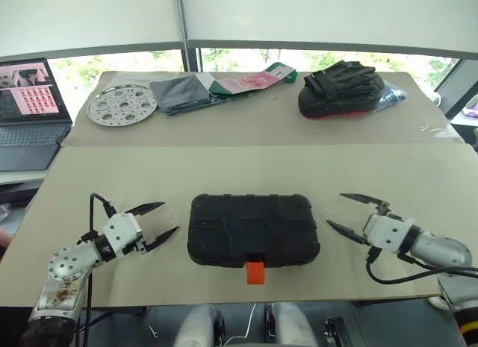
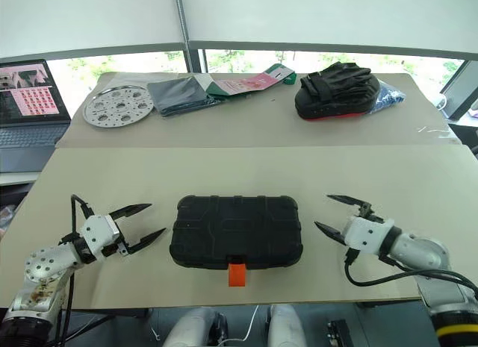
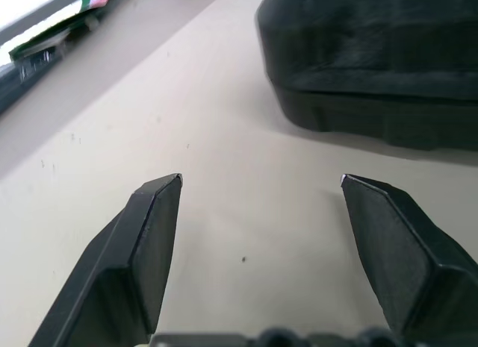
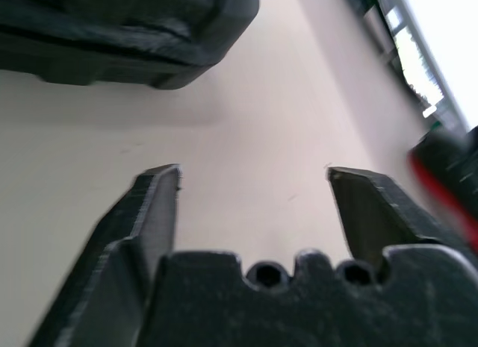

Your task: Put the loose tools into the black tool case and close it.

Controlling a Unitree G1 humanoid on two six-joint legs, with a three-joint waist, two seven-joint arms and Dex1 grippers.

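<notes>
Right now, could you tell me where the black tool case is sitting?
In the head views the black tool case lies closed near the table's front edge, midway between the open left gripper and the open right gripper, touching neither.

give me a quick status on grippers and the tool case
Left gripper open, empty. Right gripper open, empty. Black tool case shut between them, orange latch facing the robot. Nothing in the way.

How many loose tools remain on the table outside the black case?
0. The black tool case lies closed between the open left gripper and right gripper, which hold nothing; any tools inside it are hidden.
</notes>
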